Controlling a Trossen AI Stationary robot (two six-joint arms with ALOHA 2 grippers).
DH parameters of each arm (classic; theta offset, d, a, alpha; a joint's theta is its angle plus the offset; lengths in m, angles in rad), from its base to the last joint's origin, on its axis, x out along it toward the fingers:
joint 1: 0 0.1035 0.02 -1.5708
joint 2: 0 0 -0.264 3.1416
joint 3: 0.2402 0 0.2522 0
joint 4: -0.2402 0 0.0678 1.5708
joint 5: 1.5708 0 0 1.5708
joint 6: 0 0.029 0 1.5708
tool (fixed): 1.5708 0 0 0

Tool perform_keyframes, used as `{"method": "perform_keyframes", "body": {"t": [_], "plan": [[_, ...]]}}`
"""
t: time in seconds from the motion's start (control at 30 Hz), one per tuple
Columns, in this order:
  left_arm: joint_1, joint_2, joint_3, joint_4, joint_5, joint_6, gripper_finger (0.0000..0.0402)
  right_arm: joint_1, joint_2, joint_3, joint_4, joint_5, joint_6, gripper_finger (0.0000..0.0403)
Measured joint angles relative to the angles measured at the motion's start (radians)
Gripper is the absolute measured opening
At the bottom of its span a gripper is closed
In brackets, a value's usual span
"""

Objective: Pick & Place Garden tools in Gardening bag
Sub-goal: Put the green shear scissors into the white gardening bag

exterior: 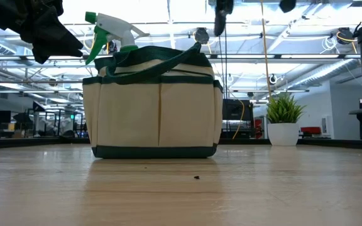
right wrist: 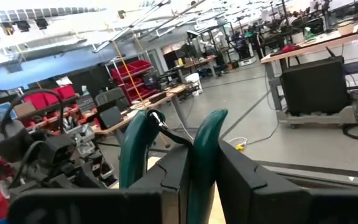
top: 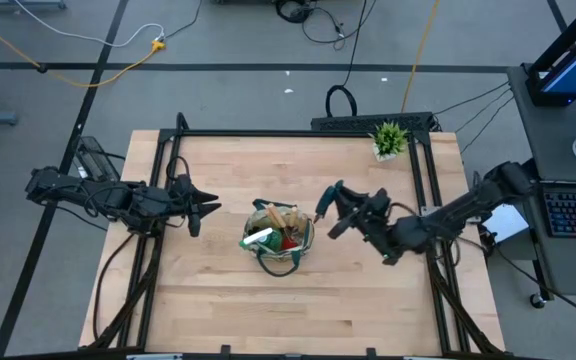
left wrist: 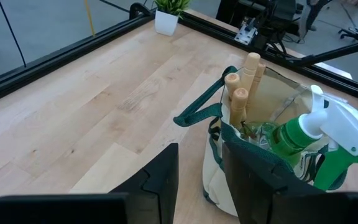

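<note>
**Last tool held high, bag waiting at mid-table**

We see the gardening bag [top: 279,240] standing upright at the middle of the table [top: 218,300], already stuffed: four wooden handles [left wrist: 241,84] poke up at its far side and a green-and-white spray bottle [left wrist: 328,137] juts out on the left.

Our right gripper [top: 330,208] hovers just right of the bag, raised off the wood, its fingers pinching a tool with two teal handles [right wrist: 166,149] that stick up past the fingertips; it looks like the shears. Our left gripper [top: 202,211] waits left of the bag with its fingers [left wrist: 160,180] a little apart and nothing between them.

To do this step well, we judge that we should carry the tool over the bag's open mouth, aim for the gap right of the wooden handles, lower it below the looped straps [left wrist: 197,112], then release. Snagging a strap could tip the bag.
</note>
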Motion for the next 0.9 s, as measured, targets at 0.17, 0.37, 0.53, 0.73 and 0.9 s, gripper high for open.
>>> {"method": "perform_keyframes", "body": {"t": [0.17, 0.37, 0.53, 0.73, 0.9], "plan": [[0.000, 0.000, 0.000, -0.001, 0.000, 0.000, 0.0129, -0.018, 0.086, 0.074, -0.003, -0.042, -0.014, 0.0051], [0.000, 0.000, 0.000, -0.001, -0.001, -0.001, 0.0129, -0.045, 0.172, 0.147, -0.013, -0.145, -0.016, 0.0051], [0.000, 0.000, 0.000, -0.001, -0.001, 0.007, 0.0129, -0.069, 0.227, 0.184, -0.058, -0.183, -0.003, 0.0051], [0.000, 0.000, 0.000, -0.001, -0.001, 0.016, 0.0129, -0.101, 0.283, 0.197, -0.157, -0.210, 0.068, 0.0051], [0.000, 0.000, 0.000, -0.001, -0.001, 0.017, 0.0129, -0.113, 0.310, 0.197, -0.222, -0.209, 0.092, 0.0051]]}}
